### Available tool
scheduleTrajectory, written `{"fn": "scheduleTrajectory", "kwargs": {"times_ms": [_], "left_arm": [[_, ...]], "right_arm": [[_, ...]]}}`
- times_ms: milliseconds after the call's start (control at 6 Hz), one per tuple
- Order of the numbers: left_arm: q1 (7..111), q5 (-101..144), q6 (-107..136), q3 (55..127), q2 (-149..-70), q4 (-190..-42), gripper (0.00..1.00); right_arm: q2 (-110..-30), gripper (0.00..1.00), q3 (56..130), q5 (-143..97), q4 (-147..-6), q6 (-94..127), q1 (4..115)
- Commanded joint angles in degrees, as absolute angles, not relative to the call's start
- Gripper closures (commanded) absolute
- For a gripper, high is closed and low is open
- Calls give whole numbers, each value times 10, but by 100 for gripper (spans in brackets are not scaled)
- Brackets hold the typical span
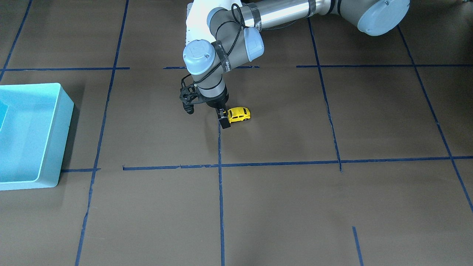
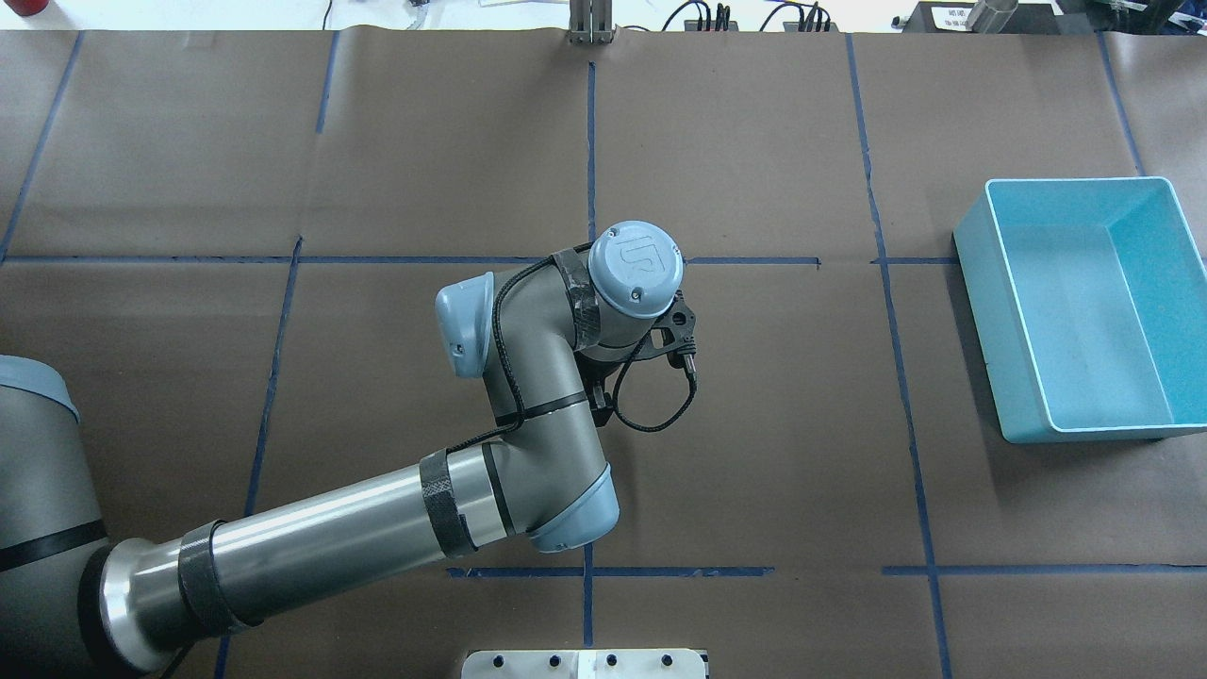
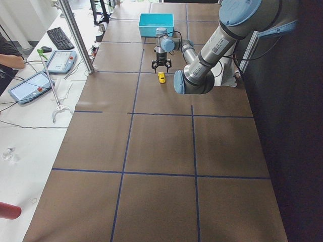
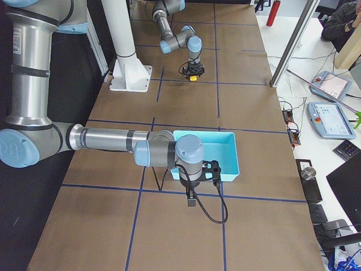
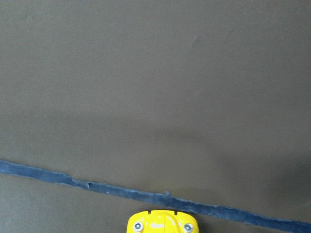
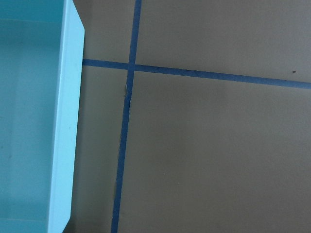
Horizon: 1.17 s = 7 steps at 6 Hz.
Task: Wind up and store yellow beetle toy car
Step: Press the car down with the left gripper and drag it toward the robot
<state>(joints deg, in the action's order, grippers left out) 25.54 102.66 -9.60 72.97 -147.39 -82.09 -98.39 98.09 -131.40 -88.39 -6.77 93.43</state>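
Spotted yellow beetle toy car [image 1: 239, 114] on brown surface [image 1: 332, 207] near mid-table, right at left hand [image 1: 224, 120]. In front-facing view, placed it just beside hand's one visible dark finger [image 1: 225, 123], on robot's-left side, one end touching or nearly so; can't say which. In left wrist view, caught only car's end w/ 2 small silver round bits at bottom edge, just past blue tape line [image 5: 97, 187]. Counted: 1 car, 1 blue bin [image 2: 995, 321], 2 hands. Logged bin well apart from car, toward robot's right. Re left hand: pointing down at car's end, hidden under wrist in overhead view; wide open, not gripping car. Found right hand [image 4: 192, 201] only in right-side view, raised, near bin's outer wall, outside it; can't tell opening there.
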Motion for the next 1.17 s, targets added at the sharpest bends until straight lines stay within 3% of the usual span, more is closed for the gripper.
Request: {"fn": "scheduleTrajectory", "kwargs": {"times_ms": [0,167,500,833,1000], "left_arm": [[255,1019,-95,728,-1474,-822,2],[255,1018,-95,720,-1475,-824,5],[255,1018,-74,717,-1479,-826,22],[253,1019,-69,716,-1481,-827,59],[250,1018,-69,716,-1481,-827,73]], "right_arm": [[-984,0,981,-1314,-884,-68,934],[-984,0,981,-1314,-884,-68,934],[-984,0,981,-1314,-884,-68,934],[-984,0,981,-1315,-884,-68,934],[-984,0,981,-1315,-884,-68,934]]}}
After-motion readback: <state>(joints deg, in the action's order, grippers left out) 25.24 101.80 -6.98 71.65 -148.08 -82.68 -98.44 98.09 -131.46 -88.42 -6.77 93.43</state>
